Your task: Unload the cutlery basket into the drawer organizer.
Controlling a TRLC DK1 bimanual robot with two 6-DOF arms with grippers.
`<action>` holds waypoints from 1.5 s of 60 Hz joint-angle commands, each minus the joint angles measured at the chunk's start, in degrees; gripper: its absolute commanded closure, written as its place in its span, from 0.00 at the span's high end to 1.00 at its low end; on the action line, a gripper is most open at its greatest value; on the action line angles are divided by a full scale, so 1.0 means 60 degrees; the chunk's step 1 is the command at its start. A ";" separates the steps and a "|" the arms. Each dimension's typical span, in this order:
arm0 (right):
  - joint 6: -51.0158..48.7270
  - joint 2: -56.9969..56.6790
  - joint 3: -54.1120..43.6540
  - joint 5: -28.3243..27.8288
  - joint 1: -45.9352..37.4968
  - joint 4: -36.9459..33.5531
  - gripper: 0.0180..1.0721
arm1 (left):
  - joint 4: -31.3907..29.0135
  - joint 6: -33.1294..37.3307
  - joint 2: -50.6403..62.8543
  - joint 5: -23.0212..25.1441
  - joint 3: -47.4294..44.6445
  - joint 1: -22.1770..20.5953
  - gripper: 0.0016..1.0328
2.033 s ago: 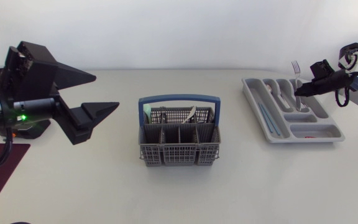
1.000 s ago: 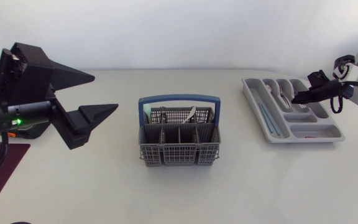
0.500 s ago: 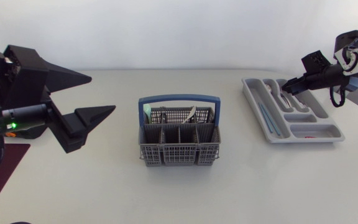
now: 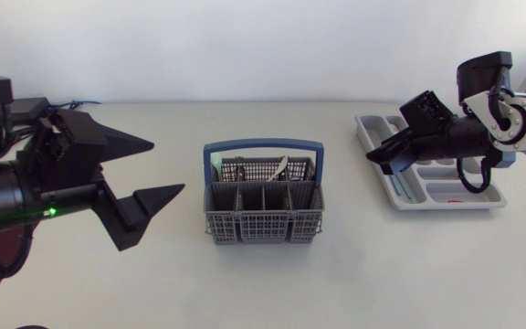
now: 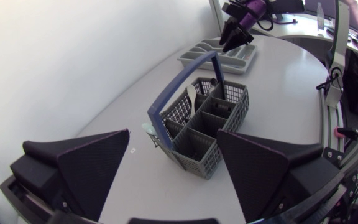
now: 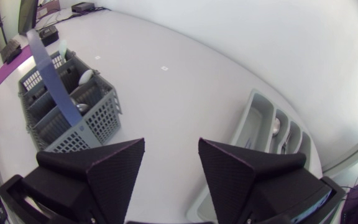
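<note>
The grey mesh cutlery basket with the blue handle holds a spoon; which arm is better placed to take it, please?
Probably left: the open left gripper points at the grey mesh basket from close beside it, while the open right gripper hangs by the grey plastic organizer, farther off.

The grey cutlery basket [image 4: 263, 215] is sitting mid-frame on the surface. The left hand [image 4: 167, 166] is gaping beside it, and the right hand [image 4: 382, 162] is hovering over the drawer organizer [image 4: 446, 207] at the right.
</note>
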 commanded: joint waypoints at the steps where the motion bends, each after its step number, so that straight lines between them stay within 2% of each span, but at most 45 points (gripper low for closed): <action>1: 0.0308 -0.0379 -0.0502 0.0031 0.0306 0.0154 0.61 | 0.0180 -0.0281 0.0385 -0.0110 -0.0375 -0.0248 0.93; 17: 0.0718 -0.0731 -0.1147 0.0060 0.1053 0.0842 0.61 | 0.0590 -0.0633 0.1454 -0.0213 -0.0507 -0.0658 0.88; 23: 0.0880 -0.0643 -0.1059 0.0163 0.1243 0.0930 0.61 | 0.0736 -0.0765 0.1733 -0.0213 -0.0565 -0.0775 0.79; 28: 0.1055 -0.0599 -0.1059 0.0192 0.1419 0.1165 0.58 | 0.0810 -0.0926 0.1952 -0.0213 -0.0609 -0.0892 0.67; 35: 0.1246 -0.0438 -0.0942 0.0236 0.1698 0.1370 0.44 | 0.1015 -0.1175 0.2201 -0.0213 -0.0726 -0.0995 0.48; 40: 0.1392 -0.0174 -0.0737 0.0265 0.1844 0.1443 0.34 | 0.1161 -0.1263 0.2333 -0.0213 -0.0756 -0.1053 0.31; 43: 0.1524 0.0031 -0.0605 0.0265 0.1859 0.1590 0.25 | 0.1220 -0.1336 0.2450 -0.0213 -0.0756 -0.1083 0.20; 49: 0.1729 0.0514 -0.0224 0.0148 0.1859 0.1677 0.10 | 0.1264 -0.1350 0.2699 -0.0213 -0.0756 -0.1258 0.04; 63: 0.2491 0.1247 0.0684 -0.0921 0.1712 0.1677 0.09 | 0.1264 -0.1321 0.3329 -0.0213 -0.0887 -0.1361 0.03; 76: 0.2300 0.1262 0.0860 -0.2137 0.1961 0.0696 0.08 | 0.1454 -0.1248 0.4076 -0.0213 -0.0990 -0.1083 0.03; 90: 0.1788 0.0383 0.0010 -0.2240 0.2664 -0.0080 0.08 | 0.1908 -0.1087 0.4648 -0.0213 -0.0931 -0.0643 0.03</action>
